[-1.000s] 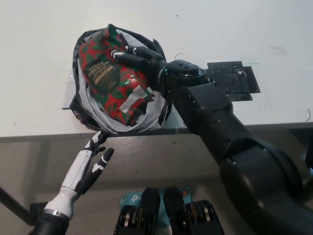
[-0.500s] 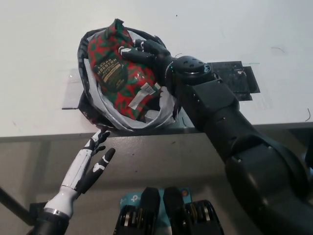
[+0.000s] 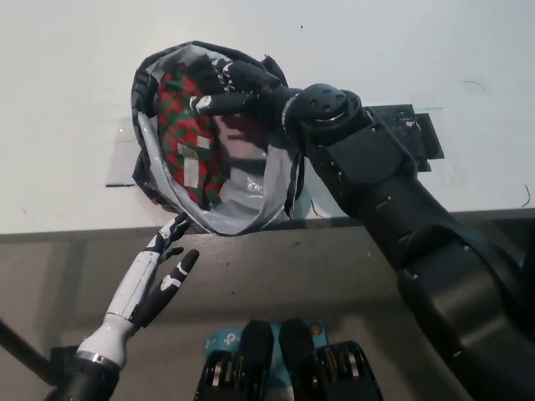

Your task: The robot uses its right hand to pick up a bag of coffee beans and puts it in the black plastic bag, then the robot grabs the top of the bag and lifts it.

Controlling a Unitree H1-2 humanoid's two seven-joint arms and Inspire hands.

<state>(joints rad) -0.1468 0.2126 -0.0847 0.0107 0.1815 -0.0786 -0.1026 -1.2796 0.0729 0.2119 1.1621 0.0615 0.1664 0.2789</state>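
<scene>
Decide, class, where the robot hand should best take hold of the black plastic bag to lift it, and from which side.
Probably the open upper rim on the far side of the black plastic bag, reached from above. The mouth gapes upward with the coffee bag lying inside, and the right robot hand is already over that opening. The left robot hand rests below the table edge.

Black plastic bag (image 3: 219,213): thin, crinkled film with a glossy grey sheen inside. Coffee bag (image 3: 185,138): shiny printed foil, red and green. Surface (image 3: 67,100): matt, smooth white.
</scene>
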